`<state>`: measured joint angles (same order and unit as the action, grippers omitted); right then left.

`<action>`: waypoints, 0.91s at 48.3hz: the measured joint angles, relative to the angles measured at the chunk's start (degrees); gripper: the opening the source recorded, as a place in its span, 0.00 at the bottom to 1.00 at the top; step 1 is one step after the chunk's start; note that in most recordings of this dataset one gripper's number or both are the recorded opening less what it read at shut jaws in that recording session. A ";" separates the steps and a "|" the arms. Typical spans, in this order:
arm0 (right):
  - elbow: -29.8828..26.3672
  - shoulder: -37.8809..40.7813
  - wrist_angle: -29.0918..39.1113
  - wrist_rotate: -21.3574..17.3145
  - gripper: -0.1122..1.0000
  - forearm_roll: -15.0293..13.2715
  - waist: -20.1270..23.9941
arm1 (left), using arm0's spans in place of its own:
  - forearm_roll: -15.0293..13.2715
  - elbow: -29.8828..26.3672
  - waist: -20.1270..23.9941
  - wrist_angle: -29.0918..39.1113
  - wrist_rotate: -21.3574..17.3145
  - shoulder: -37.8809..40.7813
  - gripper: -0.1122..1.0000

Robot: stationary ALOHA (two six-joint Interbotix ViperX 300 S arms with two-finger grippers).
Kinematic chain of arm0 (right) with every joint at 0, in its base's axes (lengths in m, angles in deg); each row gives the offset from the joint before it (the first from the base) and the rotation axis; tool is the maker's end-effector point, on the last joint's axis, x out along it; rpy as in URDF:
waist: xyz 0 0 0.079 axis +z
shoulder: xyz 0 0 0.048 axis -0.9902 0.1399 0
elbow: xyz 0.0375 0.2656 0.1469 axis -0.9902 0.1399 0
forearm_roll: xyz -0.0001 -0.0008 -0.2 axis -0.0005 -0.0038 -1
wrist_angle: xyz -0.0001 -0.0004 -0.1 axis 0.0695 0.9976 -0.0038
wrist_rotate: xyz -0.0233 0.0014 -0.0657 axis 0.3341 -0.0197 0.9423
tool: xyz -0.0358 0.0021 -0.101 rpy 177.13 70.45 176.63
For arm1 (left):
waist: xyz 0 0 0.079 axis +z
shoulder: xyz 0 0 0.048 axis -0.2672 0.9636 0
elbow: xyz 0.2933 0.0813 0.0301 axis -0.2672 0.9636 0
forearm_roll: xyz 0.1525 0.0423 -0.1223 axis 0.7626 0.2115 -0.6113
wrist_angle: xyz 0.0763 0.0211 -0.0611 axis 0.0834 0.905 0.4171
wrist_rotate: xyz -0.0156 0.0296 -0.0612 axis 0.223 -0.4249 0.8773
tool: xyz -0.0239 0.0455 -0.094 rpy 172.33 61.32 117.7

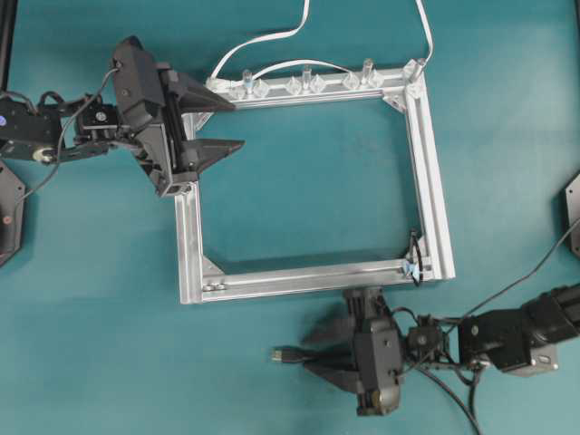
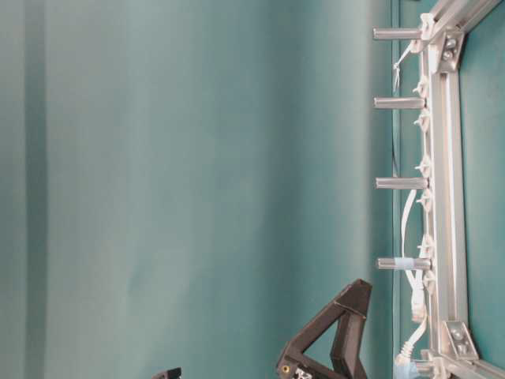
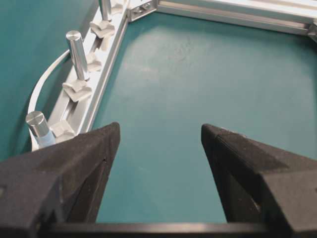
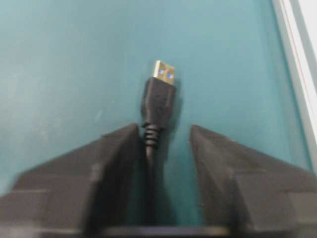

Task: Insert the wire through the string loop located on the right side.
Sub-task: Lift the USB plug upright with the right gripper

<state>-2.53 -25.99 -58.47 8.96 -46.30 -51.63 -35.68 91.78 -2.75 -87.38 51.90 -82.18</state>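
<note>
The wire [image 1: 283, 355] lies on the teal table in front of the frame, its plug [image 4: 158, 101] with a gold tip pointing left. My right gripper [image 1: 306, 353] straddles the wire just behind the plug. In the right wrist view the cord runs close along the left finger [image 4: 116, 148] of that gripper [image 4: 163, 128], and a gap shows on the other side. The string loop [image 1: 413, 263] stands at the frame's near right corner, with a pale blue bit on it. My left gripper [image 1: 237, 125] hovers wide open over the frame's far left corner, its jaws [image 3: 161, 130] empty.
A rectangular aluminium frame [image 1: 426, 163] fills the middle of the table. Its far rail carries upright metal pegs [image 1: 306, 77] and clear clips. White flat cables [image 1: 263, 41] curve away behind it. Thick black arm cables [image 1: 517, 281] trail at the right.
</note>
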 measured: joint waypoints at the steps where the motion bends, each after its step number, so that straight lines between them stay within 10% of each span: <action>1: -0.09 0.00 0.26 0.00 0.36 -0.09 0.09 | 0.00 0.00 0.00 0.00 0.00 -0.09 0.77; 6: -0.26 -0.09 1.76 0.09 0.21 -0.09 0.09 | 0.00 0.00 0.00 0.26 0.09 0.00 0.77; 44: 0.62 -5.71 9.76 4.57 0.21 0.09 -2.11 | 0.00 0.00 0.00 1.32 0.09 -0.09 0.77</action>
<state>-1.91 -31.71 -48.72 13.53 -46.22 -53.74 -35.68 91.78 -2.75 -86.07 51.99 -82.26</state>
